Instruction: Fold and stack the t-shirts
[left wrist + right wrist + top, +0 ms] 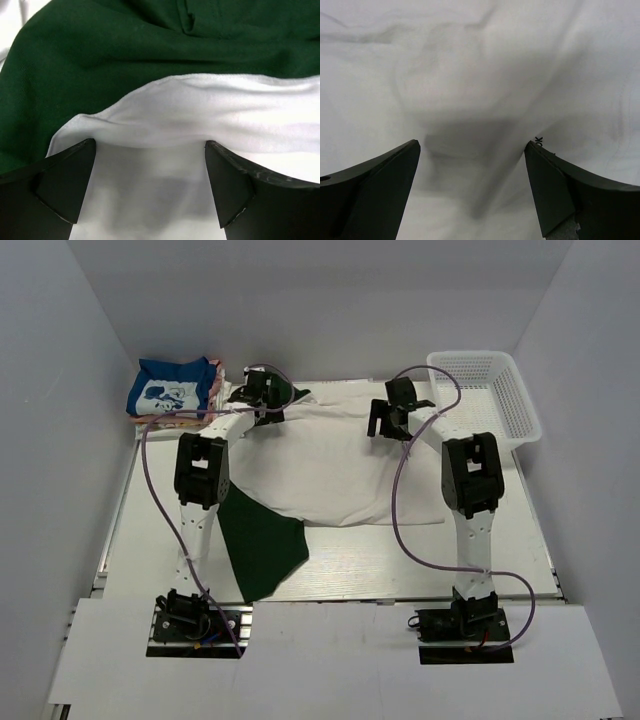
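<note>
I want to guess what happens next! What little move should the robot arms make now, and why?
Probably shut both grippers on the white t-shirt. The left gripper and right gripper are open, close above it, holding nothing. The left one straddles its seam with a dark green sleeve, so pinching there could start a fold.

The cream t-shirt (330,465) is soft matt cloth, its dark green sleeves finely woven (slightly grainy); the basket (515,408) is white plastic mesh.
</note>
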Available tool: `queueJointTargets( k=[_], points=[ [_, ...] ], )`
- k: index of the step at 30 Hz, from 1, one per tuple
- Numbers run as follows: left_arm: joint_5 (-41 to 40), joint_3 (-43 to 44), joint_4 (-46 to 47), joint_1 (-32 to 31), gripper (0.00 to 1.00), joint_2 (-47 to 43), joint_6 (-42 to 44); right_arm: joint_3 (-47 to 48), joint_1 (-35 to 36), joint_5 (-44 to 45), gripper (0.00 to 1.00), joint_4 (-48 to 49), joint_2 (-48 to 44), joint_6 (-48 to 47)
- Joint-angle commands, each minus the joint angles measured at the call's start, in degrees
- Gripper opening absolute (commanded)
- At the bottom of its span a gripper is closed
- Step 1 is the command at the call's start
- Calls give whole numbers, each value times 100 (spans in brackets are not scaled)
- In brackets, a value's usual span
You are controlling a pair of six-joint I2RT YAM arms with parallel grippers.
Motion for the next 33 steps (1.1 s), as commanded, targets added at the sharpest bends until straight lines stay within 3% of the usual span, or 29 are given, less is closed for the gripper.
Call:
queueJointTargets(
  k=[1, 6, 11, 12, 13, 16, 19, 23, 27, 33],
  points=[
    [450, -2, -10, -54, 100, -830, 409, -72, 60, -73, 90, 25, -855, -285],
    [616, -1003, -168, -116, 100, -2428, 217, -925, 104, -336, 90, 420, -2339, -304],
    [941, -3734, -168, -116, 100, -4695, -951, -2699, 87, -468, 90, 965, -3502, 196],
    [1047, -4174, -168, -116, 100, -5474, -1136, -3406, 104, -538, 90, 1079, -3861, 232],
    [1135, -5066, 6, -116, 100, -5864, -1468, -3614, 87, -539, 90, 1280, -4195, 294],
    [1494, -6387, -45, -116, 100, -7032, -2129, -4335, 69, -469, 90, 1528, -5003, 549],
    [2320, -7007, -639, -168, 100, -7737, -2394, -4626, 69, -22, 90, 1292, -5496, 899],
    [2384, -7947, -1301, -169, 100, -8791, -2649, -5082, 52, 85, 90, 1587, -5973, 1191],
    [2620, -8202, -2303, -169, 100, -9286, -2764, -5260, 52, 40, 90, 1652, -6150, 1094],
    [3384, -8976, -2559, -169, 100, -9472, -2957, -5145, 52, 147, 90, 1282, -5974, 1076]
  ],
)
